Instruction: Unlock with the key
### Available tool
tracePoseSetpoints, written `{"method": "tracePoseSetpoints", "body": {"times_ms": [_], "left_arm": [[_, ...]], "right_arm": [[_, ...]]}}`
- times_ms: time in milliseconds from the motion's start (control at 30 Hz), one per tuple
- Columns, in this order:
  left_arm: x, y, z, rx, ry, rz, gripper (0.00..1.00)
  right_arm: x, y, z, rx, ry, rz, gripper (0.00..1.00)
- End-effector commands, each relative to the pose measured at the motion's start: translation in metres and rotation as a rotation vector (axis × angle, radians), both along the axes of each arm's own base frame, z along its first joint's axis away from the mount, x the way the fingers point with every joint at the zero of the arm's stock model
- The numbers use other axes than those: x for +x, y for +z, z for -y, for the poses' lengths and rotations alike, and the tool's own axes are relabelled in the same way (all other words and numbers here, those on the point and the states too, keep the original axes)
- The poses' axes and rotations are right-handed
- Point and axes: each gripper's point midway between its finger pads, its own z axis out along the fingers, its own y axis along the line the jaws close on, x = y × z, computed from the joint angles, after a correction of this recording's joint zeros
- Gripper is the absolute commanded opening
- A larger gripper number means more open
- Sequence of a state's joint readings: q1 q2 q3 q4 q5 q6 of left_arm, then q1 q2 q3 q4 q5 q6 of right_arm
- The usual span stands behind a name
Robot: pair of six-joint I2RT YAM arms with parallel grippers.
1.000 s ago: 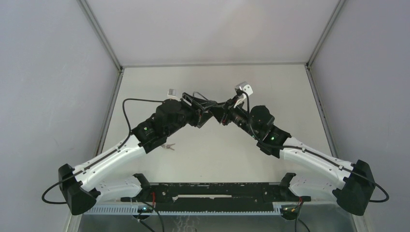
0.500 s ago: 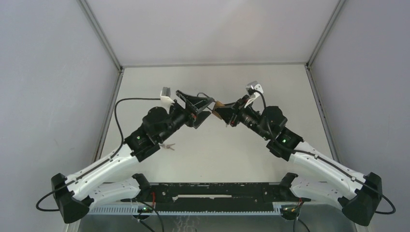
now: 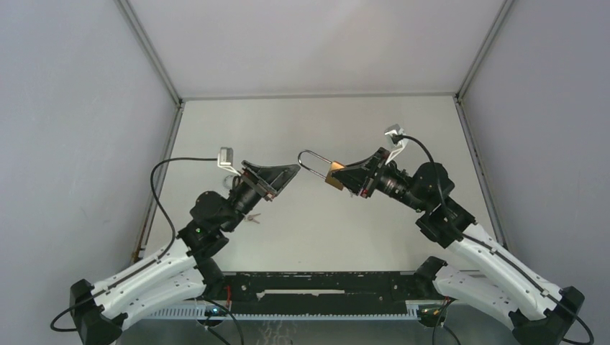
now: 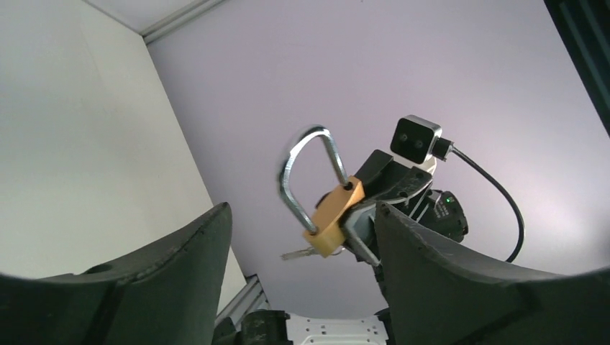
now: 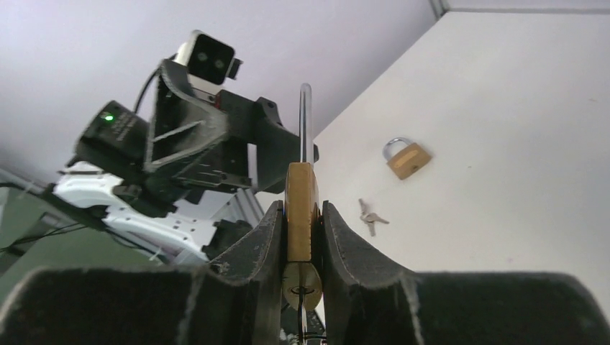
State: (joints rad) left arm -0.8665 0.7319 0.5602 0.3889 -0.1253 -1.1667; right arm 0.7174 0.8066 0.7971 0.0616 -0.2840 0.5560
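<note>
The left gripper (image 3: 286, 178) has been drawn back, jaws apart and empty, from the padlock (image 3: 334, 175), which is kept clamped in the right gripper (image 3: 351, 178) above the table (image 3: 316, 122), key (image 4: 295, 253) seemingly left in, so the turning is judged finished.

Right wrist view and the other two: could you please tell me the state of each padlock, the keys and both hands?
held padlock: gripped by its body, raised off the table; whether its shackle is released cannot be told.
second padlock: lying flat on the table, shackle looks closed.
keys: lying loose on the table, untouched.
left hand: open, empty.
right hand: shut on the held padlock.
</note>
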Motion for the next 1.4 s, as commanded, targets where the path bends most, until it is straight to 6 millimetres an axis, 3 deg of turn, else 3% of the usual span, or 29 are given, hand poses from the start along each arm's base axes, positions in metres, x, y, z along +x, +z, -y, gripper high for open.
{"method": "tracePoseSetpoints", "body": {"times_ms": [0,433,1167,1367], "left_arm": [[-0.007,0.009,-0.011,-0.011,0.023,0.11,0.73],[-0.022,0.024,0.009,0.015,-0.1,0.211,0.54],[-0.04,0.053,0.024,0.035,-0.204,0.378,0.48],[-0.045,0.049,0.033,0.056,-0.257,0.39,0.48]], "right_arm": [[-0.029,0.048,0.006,0.136,0.103,0.066,0.0],[-0.059,0.056,0.014,0.142,0.227,0.092,0.0],[-0.072,0.07,0.021,0.185,0.329,0.1,0.0],[-0.067,0.076,0.025,0.216,0.289,0.09,0.0]]}}
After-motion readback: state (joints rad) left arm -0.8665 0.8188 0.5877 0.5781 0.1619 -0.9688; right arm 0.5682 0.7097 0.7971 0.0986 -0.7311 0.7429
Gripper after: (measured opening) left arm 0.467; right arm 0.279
